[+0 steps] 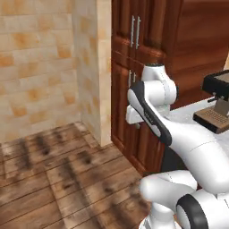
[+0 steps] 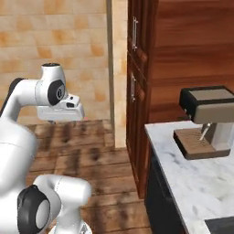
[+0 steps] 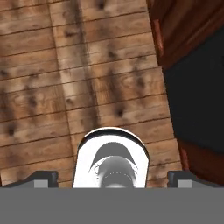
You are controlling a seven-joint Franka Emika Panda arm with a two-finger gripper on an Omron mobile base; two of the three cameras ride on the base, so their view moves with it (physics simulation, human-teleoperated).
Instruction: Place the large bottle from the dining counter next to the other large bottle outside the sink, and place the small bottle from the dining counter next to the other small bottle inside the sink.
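Right now I have the gripper (image 3: 112, 177) pointed straight down at the wooden floor (image 3: 65, 78), its two dark fingertips (image 3: 41, 177) spread as wide as they go, one near each side of the hand view, with nothing between them and nothing touched. From the right base view the hand (image 2: 61, 112) hangs out over the floor, well away from the marble counter (image 2: 192, 183) and on the far side of it from the coffee machine (image 2: 208, 121), which sits on that counter's top against the wood panelling. The tall wooden cabinet (image 2: 137, 91) stands just beyond the counter's end, and the tiled wall (image 1: 40, 67) lies further off past it. None of the bottles, the sink or the dining counter can be made out from where I'm looking.
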